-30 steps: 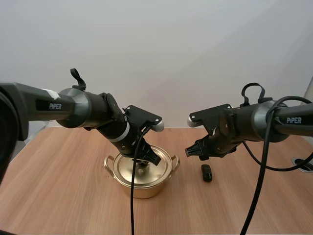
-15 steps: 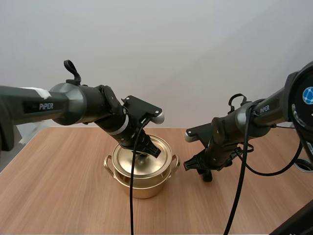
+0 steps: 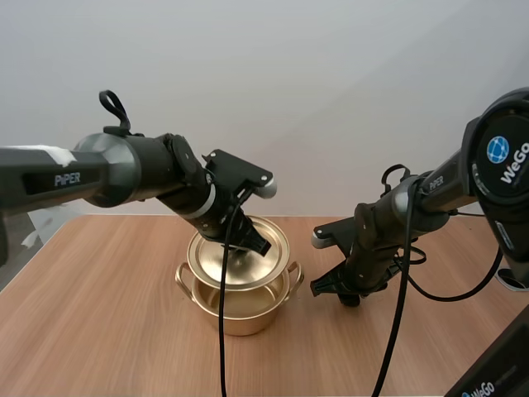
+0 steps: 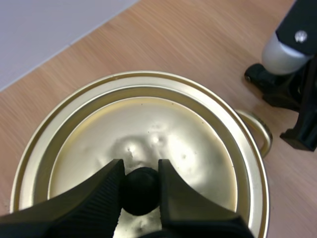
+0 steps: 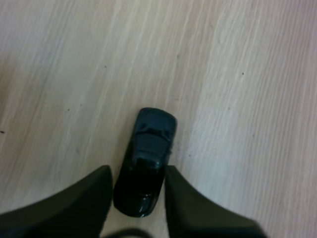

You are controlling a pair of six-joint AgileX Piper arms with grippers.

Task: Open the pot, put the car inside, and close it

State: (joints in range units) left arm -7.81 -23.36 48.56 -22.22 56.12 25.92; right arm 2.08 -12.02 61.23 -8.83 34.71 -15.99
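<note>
Since half a second ago the lid (image 3: 208,258) has risen clear of the pot (image 3: 241,313), tilted, its knob (image 4: 141,192) clamped by the left gripper (image 4: 140,171). Meanwhile the right gripper (image 5: 137,171) has dropped to the table (image 5: 237,74). Its fingers stand apart, straddling one end of the car (image 5: 149,147), which lies flat with its other end past the tips.

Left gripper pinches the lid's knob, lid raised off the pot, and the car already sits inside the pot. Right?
Not quite: the car lies on the table beside the pot, between the right gripper's fingers, as the right wrist view shows. The left gripper does pinch the knob, with the lid raised.
</note>
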